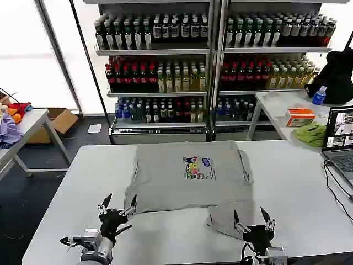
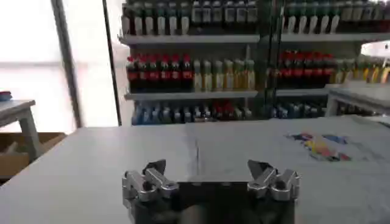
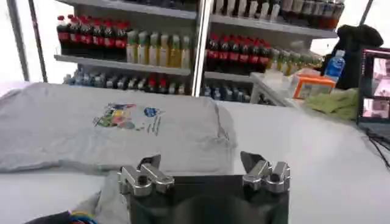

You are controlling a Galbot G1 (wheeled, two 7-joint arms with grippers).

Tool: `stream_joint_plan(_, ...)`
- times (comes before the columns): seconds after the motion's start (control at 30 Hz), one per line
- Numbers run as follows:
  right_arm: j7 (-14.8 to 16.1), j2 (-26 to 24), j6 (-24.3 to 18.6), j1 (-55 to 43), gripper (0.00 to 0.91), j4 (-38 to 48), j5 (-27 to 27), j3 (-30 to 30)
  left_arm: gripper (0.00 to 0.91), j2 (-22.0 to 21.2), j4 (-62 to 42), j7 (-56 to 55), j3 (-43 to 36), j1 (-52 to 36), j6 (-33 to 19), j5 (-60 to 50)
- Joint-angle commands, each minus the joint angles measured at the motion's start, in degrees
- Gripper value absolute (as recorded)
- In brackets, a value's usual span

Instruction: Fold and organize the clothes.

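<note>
Shirt (image 1: 187, 176) of soft grey cotton lies flat, roughly rectangular.

Left gripper (image 1: 117, 207): black tapered fingers (image 1: 105, 201), silvery metal knuckle blocks with round screw heads at finger bases, black body; grey cylindrical wrist housing behind it. Right gripper (image 1: 251, 219): same build, black pointed fingers (image 1: 265, 213), bright metal knuckles, dark housing, pale block at wrist.
</note>
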State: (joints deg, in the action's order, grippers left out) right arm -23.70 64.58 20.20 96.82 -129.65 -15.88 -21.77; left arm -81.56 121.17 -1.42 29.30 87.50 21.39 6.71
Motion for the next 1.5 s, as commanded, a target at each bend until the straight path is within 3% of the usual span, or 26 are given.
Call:
stream_joint_plan(0.03, -2.3, 0.0, 2.0, 1.3, 0.907, 0.1, -1.5, 0.1, 0.907, 0.6, 0.2, -0.3, -0.7, 0.3, 2.5, -0.6)
stream_joint_plan(1.5, -3.2, 3.3, 2.5, 0.6, 0.907, 6.3, -0.3, 2.5, 0.907, 0.7, -8.0, 0.7, -1.3, -3.6, 4.9, 3.5)
